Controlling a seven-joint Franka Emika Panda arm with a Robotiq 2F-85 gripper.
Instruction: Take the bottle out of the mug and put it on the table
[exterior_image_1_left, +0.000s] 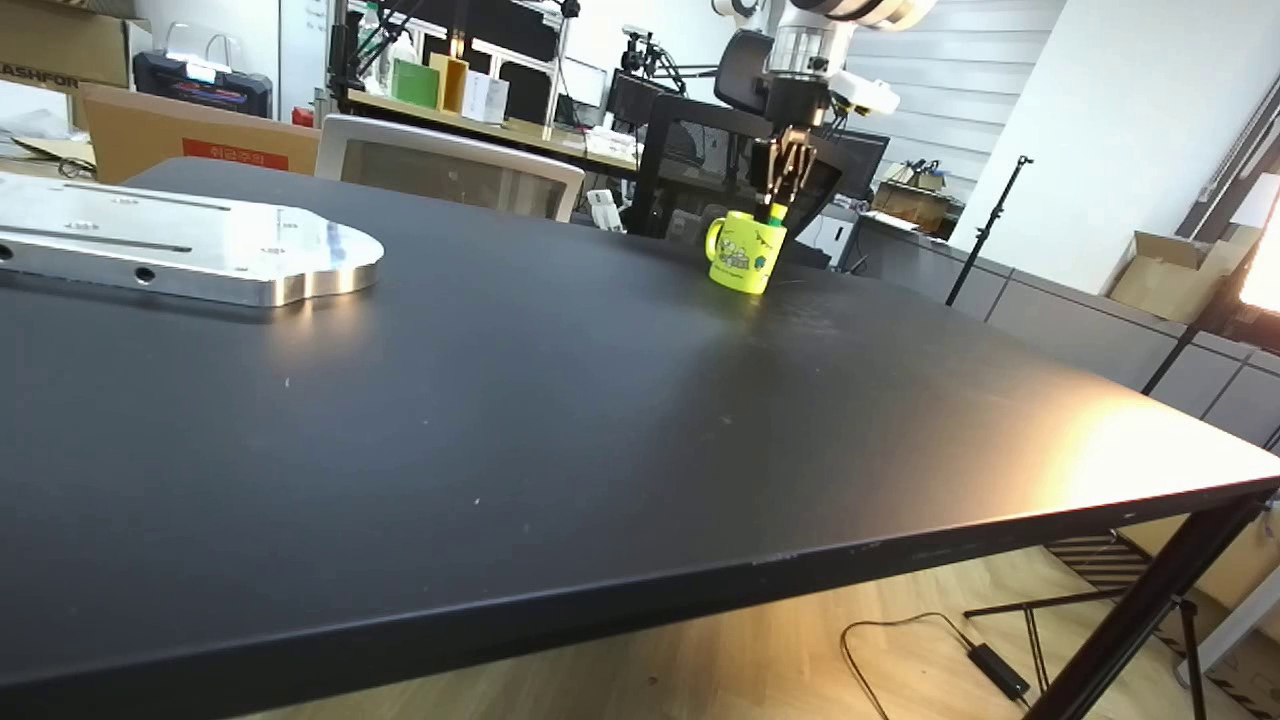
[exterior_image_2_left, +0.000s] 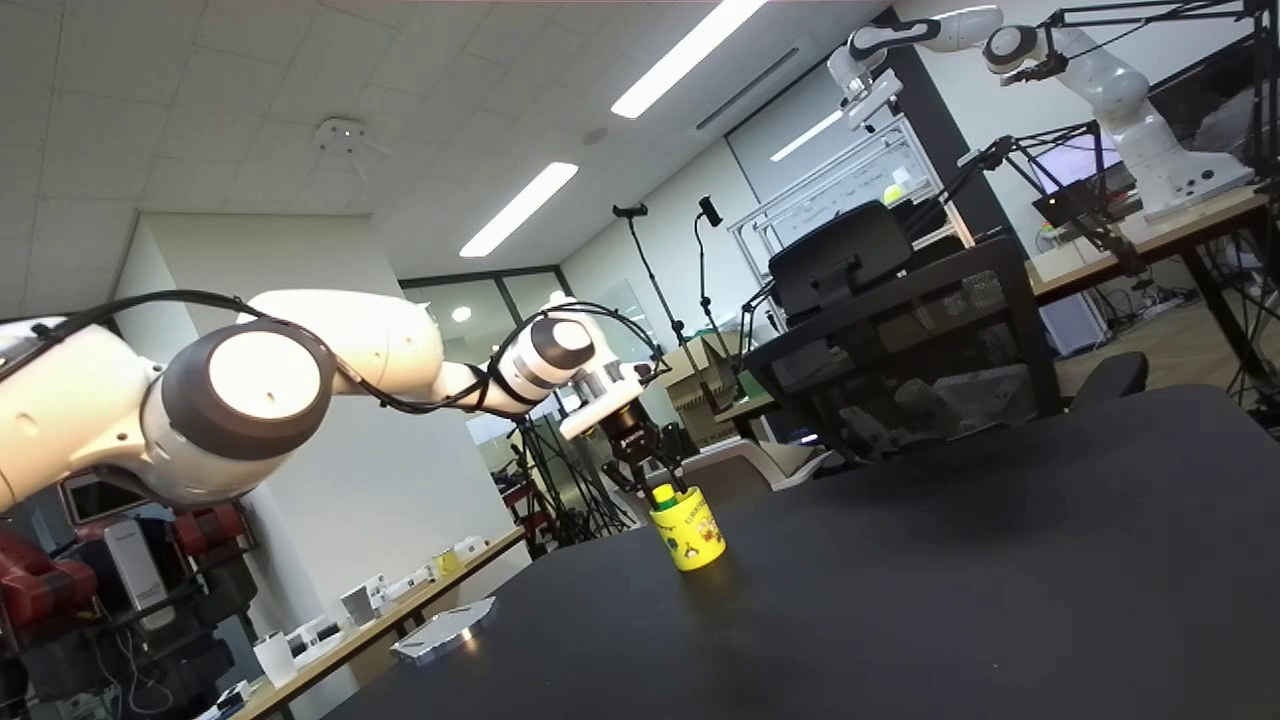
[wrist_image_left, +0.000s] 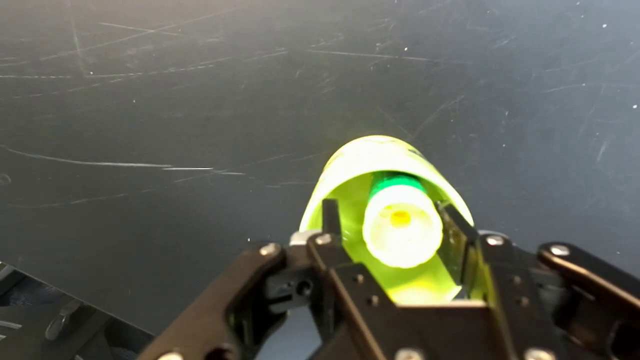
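Observation:
The yellow-green mug (exterior_image_1_left: 745, 255) stands upright on the black table (exterior_image_1_left: 560, 430), near an edge; it also shows in an exterior view (exterior_image_2_left: 692, 535) and in the wrist view (wrist_image_left: 375, 152). The bottle (wrist_image_left: 402, 232) stands inside it. Its pale cap and green neck stick up (exterior_image_2_left: 665, 494); its lower part is hidden by the mug. My gripper (wrist_image_left: 387, 204) points down over the mug with its fingers apart, one on each side of the bottle. A gap shows between the left finger and the cap. The right finger is close to the cap; I cannot tell whether they touch.
A flat silver metal plate (exterior_image_1_left: 190, 245) lies on the table, also visible in an exterior view (exterior_image_2_left: 445, 630). Office chairs (exterior_image_2_left: 910, 350) stand beside the table edge. The mug's handle (exterior_image_1_left: 713, 240) sticks out to one side.

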